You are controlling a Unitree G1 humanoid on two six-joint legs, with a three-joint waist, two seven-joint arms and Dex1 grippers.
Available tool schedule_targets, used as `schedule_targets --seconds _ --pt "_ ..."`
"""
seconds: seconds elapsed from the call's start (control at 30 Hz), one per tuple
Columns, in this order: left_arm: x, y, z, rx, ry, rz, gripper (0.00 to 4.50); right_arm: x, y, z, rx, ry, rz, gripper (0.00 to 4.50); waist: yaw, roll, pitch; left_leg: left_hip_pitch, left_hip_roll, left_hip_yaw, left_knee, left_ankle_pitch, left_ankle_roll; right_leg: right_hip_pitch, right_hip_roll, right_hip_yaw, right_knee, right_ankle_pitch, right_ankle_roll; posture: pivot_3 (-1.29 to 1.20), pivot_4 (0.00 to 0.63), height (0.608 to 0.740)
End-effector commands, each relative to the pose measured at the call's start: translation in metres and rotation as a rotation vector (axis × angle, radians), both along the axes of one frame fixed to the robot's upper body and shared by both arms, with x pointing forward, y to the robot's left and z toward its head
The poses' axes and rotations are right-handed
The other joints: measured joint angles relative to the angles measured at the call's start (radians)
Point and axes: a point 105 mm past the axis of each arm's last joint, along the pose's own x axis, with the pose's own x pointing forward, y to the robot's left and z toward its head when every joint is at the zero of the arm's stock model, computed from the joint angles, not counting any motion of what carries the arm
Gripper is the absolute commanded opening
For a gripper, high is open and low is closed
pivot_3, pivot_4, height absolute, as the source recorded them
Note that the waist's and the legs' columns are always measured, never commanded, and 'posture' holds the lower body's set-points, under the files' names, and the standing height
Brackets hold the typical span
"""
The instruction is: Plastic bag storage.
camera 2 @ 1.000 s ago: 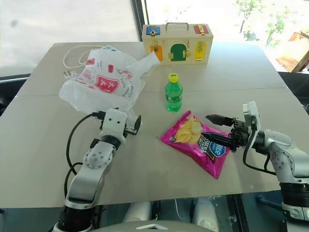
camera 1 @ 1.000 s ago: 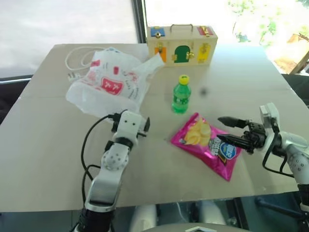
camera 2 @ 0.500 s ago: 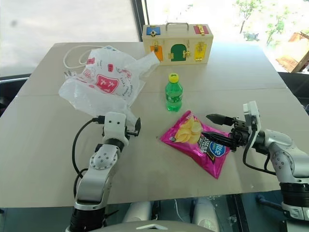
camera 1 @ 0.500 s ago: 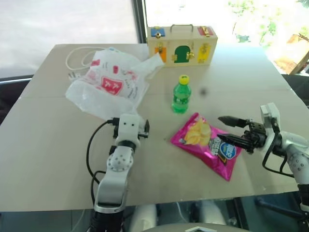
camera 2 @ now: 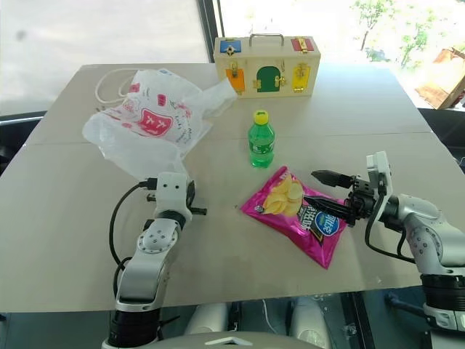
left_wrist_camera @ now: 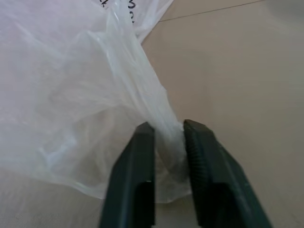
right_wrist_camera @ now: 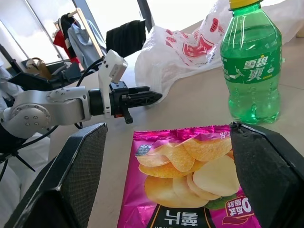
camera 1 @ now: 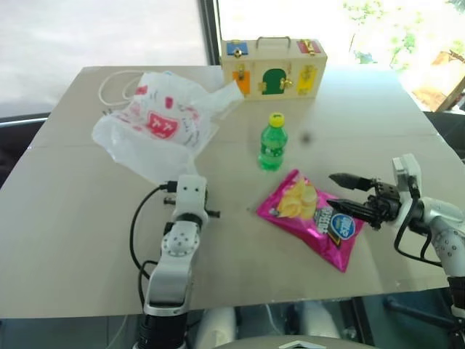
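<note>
Plastic bag [camera 1: 156,123]: near edge pinched in left tool [left_wrist_camera: 166,156]. Right tool [camera 1: 340,195]: wide, empty. Risk: thin film tears or slips free under pull.

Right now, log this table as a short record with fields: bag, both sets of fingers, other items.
plastic bag: crumpled on the table's far left, near corner pinched
left gripper: fingers shut on the bag's edge
right gripper: fingers open, level, above the chips packet's end
chips packet: flat, pink
bottle: green, upright
wooden box: far edge
white cord: behind the bag
</note>
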Motion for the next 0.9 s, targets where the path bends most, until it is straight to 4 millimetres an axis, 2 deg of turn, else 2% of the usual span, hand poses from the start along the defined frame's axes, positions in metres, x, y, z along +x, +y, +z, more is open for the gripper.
schedule_targets --seconds 0.03,0.2,0.33,0.47,0.53,0.63,0.9 --pt "-0.001 0.006 0.011 0.017 -0.048 0.010 0.05 0.000 -0.001 0.013 0.015 -0.053 0.012 4.16 0.000 0.000 0.000 0.000 0.000 0.000 0.000 0.000 0.000 0.000 0.000 0.000 0.000 0.000 0.000 0.00 0.150 0.740" --pt "-0.010 0.005 0.019 -0.003 -0.096 -0.050 0.05 -0.002 0.002 0.012 0.008 -0.049 0.049 4.16 -0.002 0.000 0.000 0.000 0.000 0.000 0.000 0.000 0.000 0.000 0.000 0.000 0.000 0.000 0.000 0.00 0.150 0.740" --pt "-0.024 0.001 0.040 -0.023 -0.205 -0.189 0.05 -0.001 0.005 0.012 -0.015 -0.061 0.074 4.16 -0.001 0.000 0.000 0.000 0.000 0.000 0.000 0.000 0.000 0.000 0.000 0.000 0.000 0.000 0.000 0.00 0.150 0.740" --pt "-0.043 0.005 0.053 -0.085 -0.255 -0.291 0.05 0.008 0.003 0.007 -0.066 -0.088 0.035 4.16 -0.004 0.000 0.000 0.000 0.000 0.000 0.000 0.000 0.000 0.000 0.000 0.000 0.000 0.000 0.000 0.00 0.150 0.740" --pt "-0.056 0.012 0.053 -0.089 -0.240 -0.318 0.05 0.010 0.001 -0.001 -0.117 -0.089 0.032 4.16 -0.004 0.000 0.000 0.000 0.000 0.000 0.000 0.000 0.000 0.000 0.000 0.000 0.000 0.000 0.000 0.00 0.150 0.740" --pt "-0.074 0.022 0.050 -0.234 -0.192 -0.352 0.05 0.013 0.001 -0.005 -0.142 -0.089 0.033 4.16 -0.005 0.000 0.000 0.000 0.000 0.000 0.000 0.000 0.000 0.000 0.000 0.000 -0.001 0.000 0.000 0.00 0.150 0.740" --pt "-0.106 0.067 0.032 -0.271 -0.092 -0.285 0.05 0.021 0.002 -0.004 -0.157 -0.100 0.028 4.16 -0.004 0.000 0.000 0.001 0.000 0.000 0.001 0.000 0.000 0.000 0.000 0.000 0.000 0.000 0.000 0.00 0.150 0.740"
